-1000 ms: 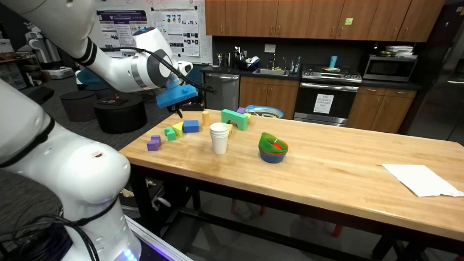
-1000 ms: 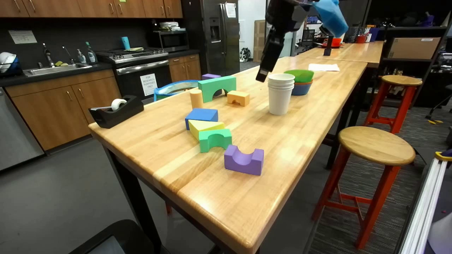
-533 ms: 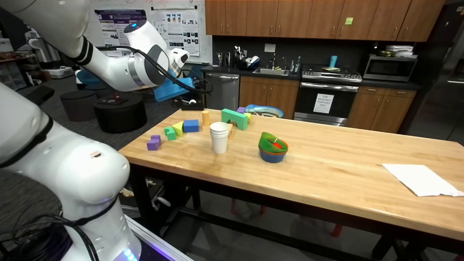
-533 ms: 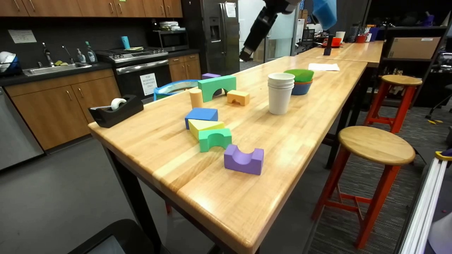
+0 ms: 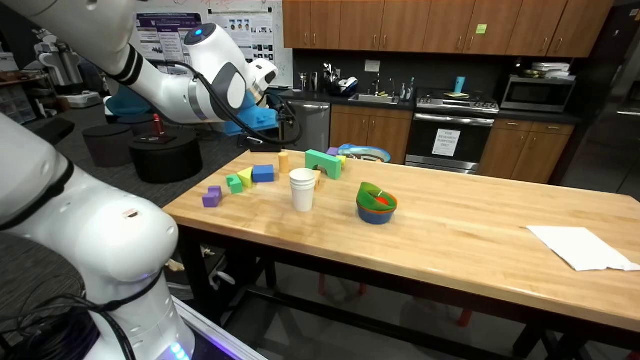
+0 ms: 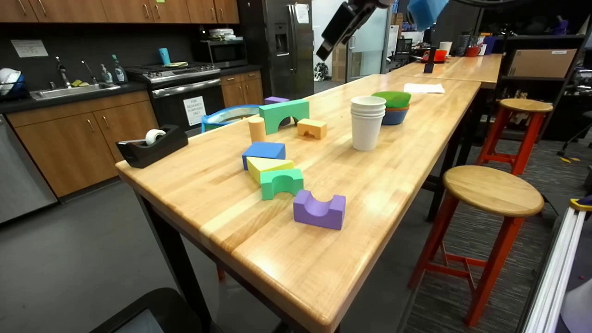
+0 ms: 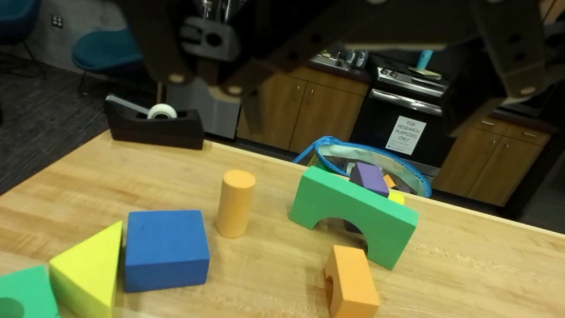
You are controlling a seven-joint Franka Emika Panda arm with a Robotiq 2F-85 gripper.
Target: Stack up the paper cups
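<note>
The white paper cups stand upright on the table, nested in one stack with several rims showing near the top. They show in both exterior views (image 5: 302, 192) (image 6: 366, 127) and are out of the wrist view. My gripper (image 7: 355, 126) is open and empty, its dark fingers wide apart at the top of the wrist view. In an exterior view the gripper (image 6: 323, 52) hangs in the air, higher than the cups and apart from them.
Coloured blocks lie around the cups: blue (image 7: 167, 249), yellow (image 7: 90, 269), green arch (image 7: 353, 212), orange cylinder (image 7: 236, 203) and purple (image 6: 319, 209). Stacked bowls (image 5: 376, 215) stand beside the cups. A tape dispenser (image 6: 152, 145) sits at the table corner. A white sheet (image 5: 582, 247) lies farther along.
My gripper has risen away from the tabletop and tilted, and the wrist has turned. The cup stack, bowls and blocks have not moved.
</note>
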